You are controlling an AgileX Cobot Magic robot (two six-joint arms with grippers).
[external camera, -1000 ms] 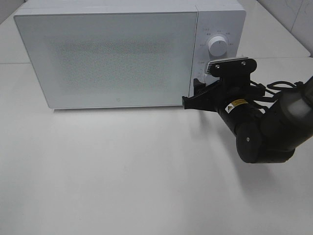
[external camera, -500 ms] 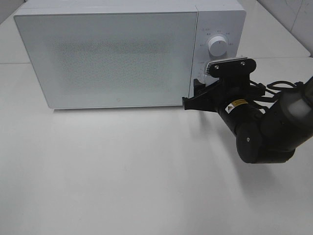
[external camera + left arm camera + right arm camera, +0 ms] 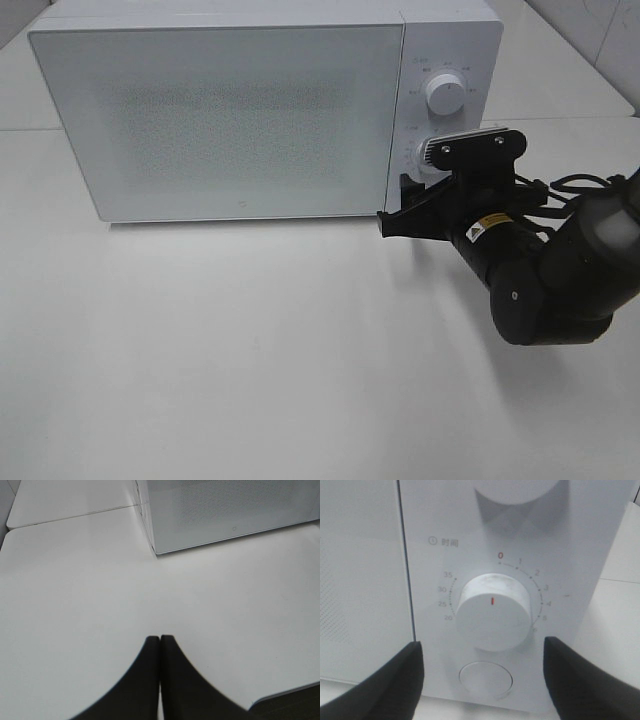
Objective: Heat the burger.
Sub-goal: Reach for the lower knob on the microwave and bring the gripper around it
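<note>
The burger is not in view. The white microwave (image 3: 230, 110) stands at the back with its door shut and its frosted window hides the inside. My right gripper (image 3: 397, 205) is open and empty at the control panel, close in front of the timer knob (image 3: 492, 611). In the right wrist view the two fingers flank that knob without touching it, and its red mark points up towards 0. My left gripper (image 3: 160, 647) is shut and empty over the bare table, apart from the microwave's near corner (image 3: 155, 550).
A second knob (image 3: 443, 93) sits above the timer knob on the panel, and a round button (image 3: 486, 679) sits below it. The white table (image 3: 250, 350) spreads in front of the microwave. A seam (image 3: 75, 517) joins it to another table.
My right gripper has shifted slightly down, still close to the panel. The microwave door stays shut.
</note>
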